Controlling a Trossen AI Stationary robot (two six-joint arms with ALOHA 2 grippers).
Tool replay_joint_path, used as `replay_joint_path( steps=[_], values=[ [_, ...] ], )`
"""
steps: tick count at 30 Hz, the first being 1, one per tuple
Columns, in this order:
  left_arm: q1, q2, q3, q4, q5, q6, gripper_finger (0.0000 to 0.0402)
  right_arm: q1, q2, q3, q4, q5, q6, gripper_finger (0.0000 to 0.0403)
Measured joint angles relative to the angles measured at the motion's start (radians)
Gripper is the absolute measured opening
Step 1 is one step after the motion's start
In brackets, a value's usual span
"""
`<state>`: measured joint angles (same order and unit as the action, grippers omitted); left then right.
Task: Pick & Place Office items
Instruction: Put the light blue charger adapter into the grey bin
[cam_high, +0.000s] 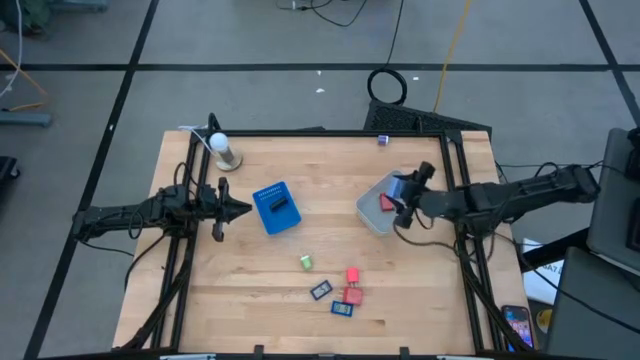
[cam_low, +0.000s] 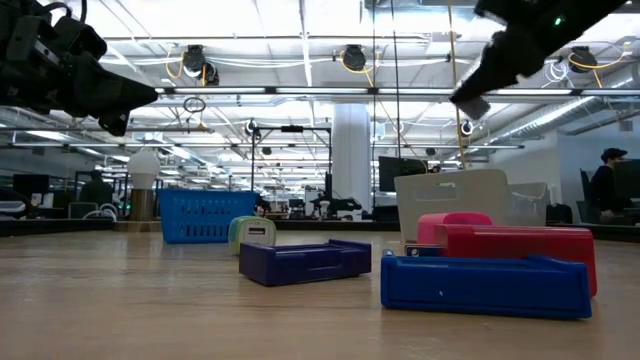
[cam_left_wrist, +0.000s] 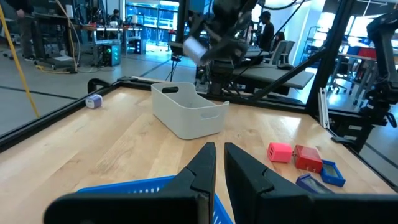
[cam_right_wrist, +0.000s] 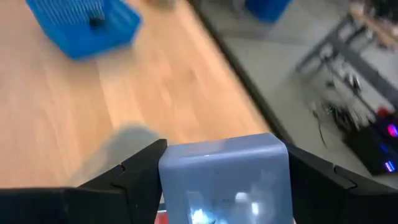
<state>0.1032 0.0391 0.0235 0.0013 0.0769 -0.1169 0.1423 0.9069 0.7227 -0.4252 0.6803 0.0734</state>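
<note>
Writing: none legible. Right end effector grips light-blue block above clear tub; left end effector shut, empty, beside blue tray. Wooden bench; open workshop behind.

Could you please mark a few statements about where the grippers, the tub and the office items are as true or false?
1. The right gripper holds a light-blue block above the clear tub. True.
2. The clear tub is empty. False: a red piece already lies inside it.
3. The left gripper is shut and holds nothing. True.
4. The green bit sits inside the blue tray. False: it lies on the bare table, apart from the tray.
5. Two red blocks lie close together on the table, next to dark flat pieces with blue. True.
</note>
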Motion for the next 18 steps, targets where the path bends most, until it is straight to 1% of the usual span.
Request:
replay_joint_path(
  steps=[6, 10, 12, 18],
  values=[
    [0.000, 0.000, 0.000, 0.000, 0.000, -0.001, 0.0033, -0.089, 0.104, -0.002, -0.116, -0.084, 0.087, 0.0260],
    [0.000, 0.000, 0.000, 0.000, 0.000, 0.000, 0.0033, -0.126, 0.156, -0.002, -0.134, -0.166, 0.111, 0.0260],
    [0.000, 0.000, 0.000, 0.000, 0.000, 0.000, 0.0033, -0.132, 0.180, -0.002, -0.131, -0.185, 0.117, 0.0260],
    [0.000, 0.000, 0.000, 0.000, 0.000, -0.001, 0.0033, -0.136, 0.245, -0.002, -0.127, -0.187, 0.120, 0.0259]
  ],
)
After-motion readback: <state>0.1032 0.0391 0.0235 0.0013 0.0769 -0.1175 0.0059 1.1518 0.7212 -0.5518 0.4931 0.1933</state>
